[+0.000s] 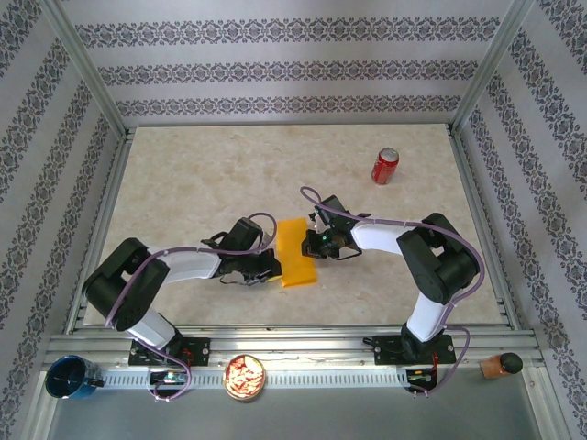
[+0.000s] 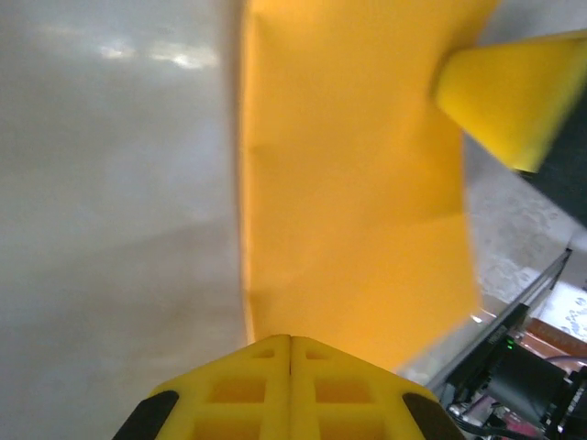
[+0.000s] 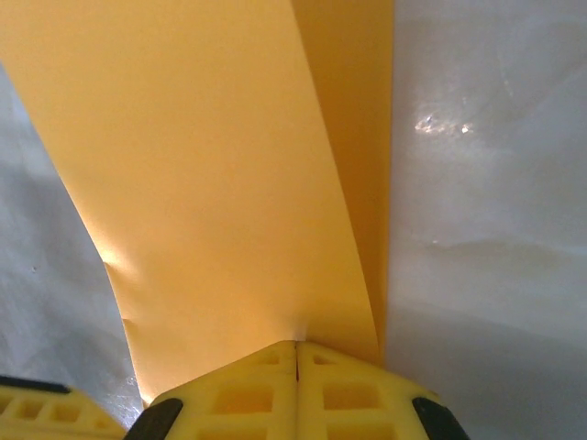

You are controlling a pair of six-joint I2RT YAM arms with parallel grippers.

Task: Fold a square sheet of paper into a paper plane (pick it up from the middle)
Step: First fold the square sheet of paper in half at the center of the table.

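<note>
The square sheet of paper (image 1: pixel 295 252) lies folded into an orange-yellow strip on the table between my two grippers. No paper plane is in view. My left gripper (image 1: pixel 271 267) is shut, its tips (image 2: pixel 291 337) at the near edge of the paper (image 2: pixel 358 183). I cannot tell whether they pinch it. From the other side, my right gripper (image 1: pixel 313 241) is shut on the sheet's upper layer (image 3: pixel 220 183), which curves up to its tips (image 3: pixel 297 343) with a small pinch crease. The right gripper's finger (image 2: pixel 514 87) is at the paper's right edge.
A red soda can (image 1: pixel 385 166) stands at the back right. Beyond the near rail (image 1: pixel 303 332) are a blue cup (image 1: pixel 71 378), a bowl of snacks (image 1: pixel 245 377) and a brown bottle (image 1: pixel 500 365). Patterned walls close three sides.
</note>
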